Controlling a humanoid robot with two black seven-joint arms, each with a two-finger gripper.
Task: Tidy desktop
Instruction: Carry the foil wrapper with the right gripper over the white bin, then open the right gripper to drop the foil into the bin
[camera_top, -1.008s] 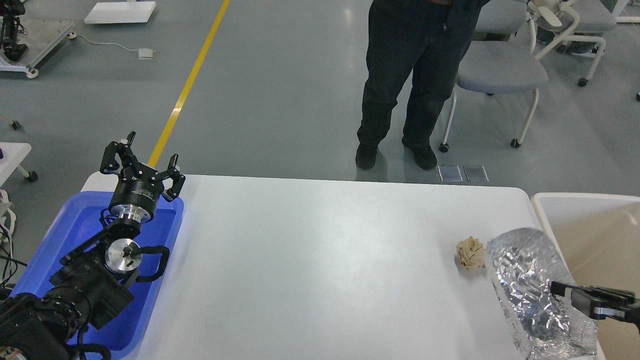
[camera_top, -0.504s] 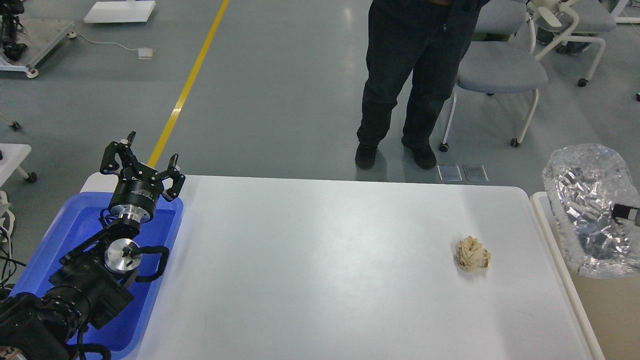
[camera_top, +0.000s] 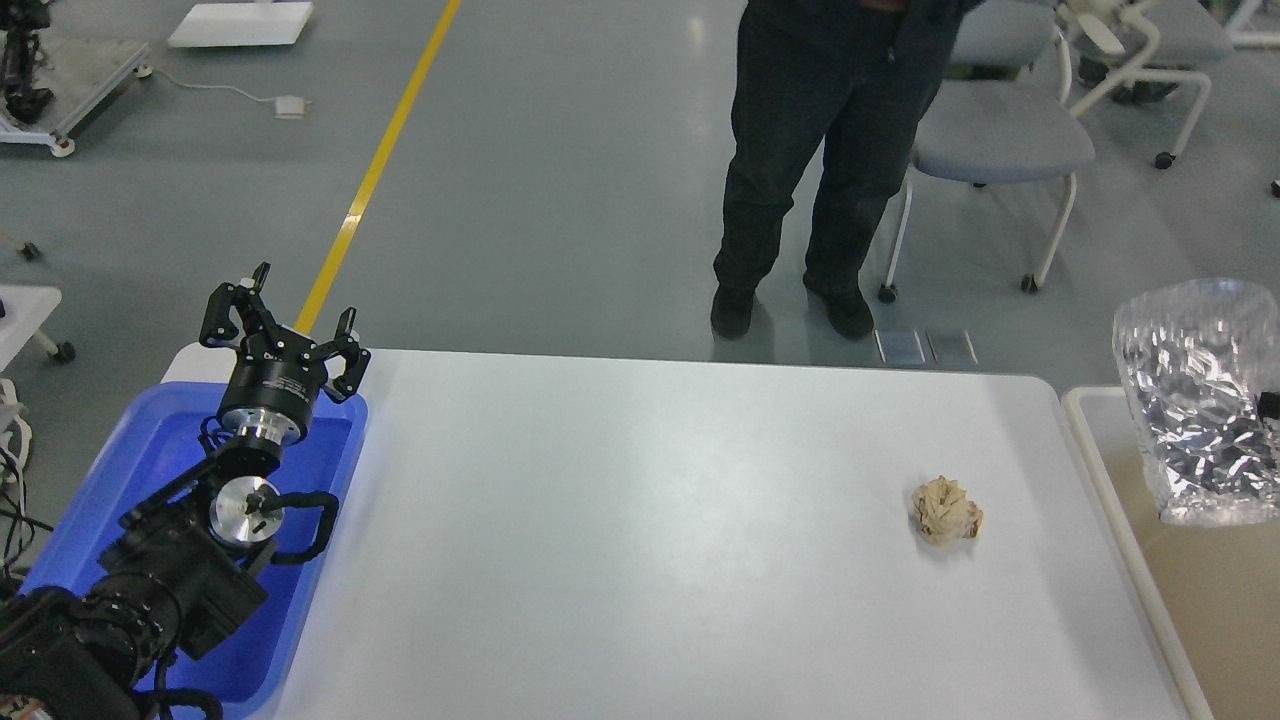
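The white desktop carries one crumpled beige paper ball near its right end. My left gripper is open and empty, held above the far end of the blue tray. Only a dark tip of my right gripper shows at the right edge. It holds a crinkled silver foil bag in the air above the beige bin, off the desktop's right end.
A person in dark clothes stands just beyond the table's far edge. Grey office chairs stand behind on the right. A yellow floor line runs away at the back left.
The foil bag has been lifted off the desktop's right end and carried up and right over the beige bin. The paper ball and left arm have not moved.
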